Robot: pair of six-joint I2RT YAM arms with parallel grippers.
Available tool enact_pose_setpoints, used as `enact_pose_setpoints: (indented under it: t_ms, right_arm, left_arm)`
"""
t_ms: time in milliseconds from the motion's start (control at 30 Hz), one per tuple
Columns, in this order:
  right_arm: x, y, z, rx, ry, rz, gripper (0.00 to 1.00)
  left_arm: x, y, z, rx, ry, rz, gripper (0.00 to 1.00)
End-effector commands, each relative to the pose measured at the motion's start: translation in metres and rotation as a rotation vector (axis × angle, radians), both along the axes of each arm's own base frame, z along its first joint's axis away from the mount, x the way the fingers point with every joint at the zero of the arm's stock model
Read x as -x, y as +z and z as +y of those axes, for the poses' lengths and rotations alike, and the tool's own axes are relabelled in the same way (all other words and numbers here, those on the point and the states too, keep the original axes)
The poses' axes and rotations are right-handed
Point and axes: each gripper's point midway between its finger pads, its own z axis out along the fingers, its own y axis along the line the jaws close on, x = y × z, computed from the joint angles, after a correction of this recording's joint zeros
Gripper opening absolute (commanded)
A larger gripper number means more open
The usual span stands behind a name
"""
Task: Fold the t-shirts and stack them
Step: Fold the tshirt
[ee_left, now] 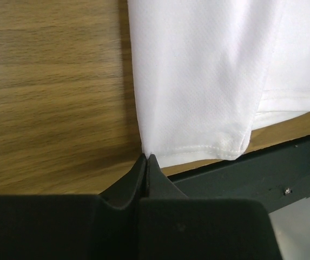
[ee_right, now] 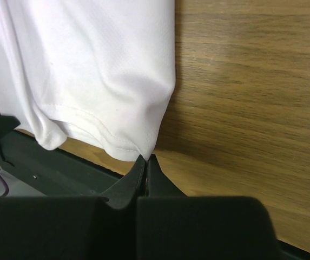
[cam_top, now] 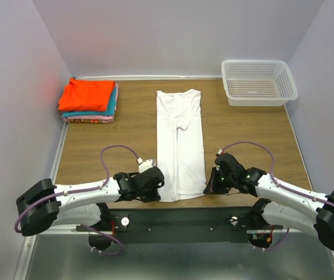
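Note:
A plain white t-shirt (cam_top: pixel 180 137), folded into a long narrow strip, lies down the middle of the table with its hem at the near edge. My left gripper (cam_top: pixel 158 188) is shut on the hem's left corner (ee_left: pixel 146 149). My right gripper (cam_top: pixel 208 185) is shut on the hem's right corner (ee_right: pixel 144 153). The white cloth fills the upper part of both wrist views (ee_left: pixel 198 81) (ee_right: pixel 90 70). A stack of folded t-shirts sits at the far left: orange-red (cam_top: pixel 87 94) on top, teal (cam_top: pixel 113 104) under it, pink (cam_top: pixel 91 119) at the bottom.
A white plastic mesh basket (cam_top: pixel 259 82) stands at the far right corner. The table's near edge and the black mounting rail (cam_top: pixel 178 219) run just on the near side of both grippers. Grey walls close in the left, right and far sides.

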Motion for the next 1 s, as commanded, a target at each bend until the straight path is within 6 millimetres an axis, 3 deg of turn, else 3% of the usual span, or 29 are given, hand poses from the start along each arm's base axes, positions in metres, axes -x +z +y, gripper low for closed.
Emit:
enact_pose_setpoints:
  t_ms: [0, 200, 300, 467, 600, 667, 700, 967]
  right_arm:
    - [-0.014, 0.024, 0.013, -0.05, 0.013, -0.076, 0.0]
    - [-0.04, 0.044, 0.018, -0.03, -0.003, -0.178, 0.0]
    - [-0.061, 0.056, 0.017, 0.008, -0.041, -0.25, 0.0]
    - [-0.105, 0.084, 0.014, 0.086, -0.143, -0.399, 0.0]
    - [-0.131, 0.1, 0.019, 0.131, -0.161, -0.468, 0.0]
    - [-0.141, 0.098, 0.019, 0.168, -0.172, -0.482, 0.0]
    - [-0.149, 0.108, 0.023, 0.161, -0.185, -0.502, 0.0]
    - [-0.19, 0.12, 0.027, 0.221, -0.227, -0.547, 0.0]
  left_arm:
    - [-0.013, 0.018, -0.017, 0.039, -0.008, -0.06, 0.0]
    - [-0.046, 0.052, -0.025, 0.019, 0.063, -0.185, 0.0]
    - [-0.076, 0.081, -0.034, 0.017, 0.114, -0.263, 0.0]
    - [-0.113, 0.107, -0.035, -0.025, 0.162, -0.354, 0.0]
    - [-0.147, 0.12, -0.033, -0.066, 0.19, -0.393, 0.0]
    - [-0.159, 0.121, -0.029, -0.089, 0.194, -0.403, 0.0]
    - [-0.168, 0.118, -0.024, -0.108, 0.21, -0.401, 0.0]
    - [-0.218, 0.139, -0.021, -0.125, 0.209, -0.466, 0.0]
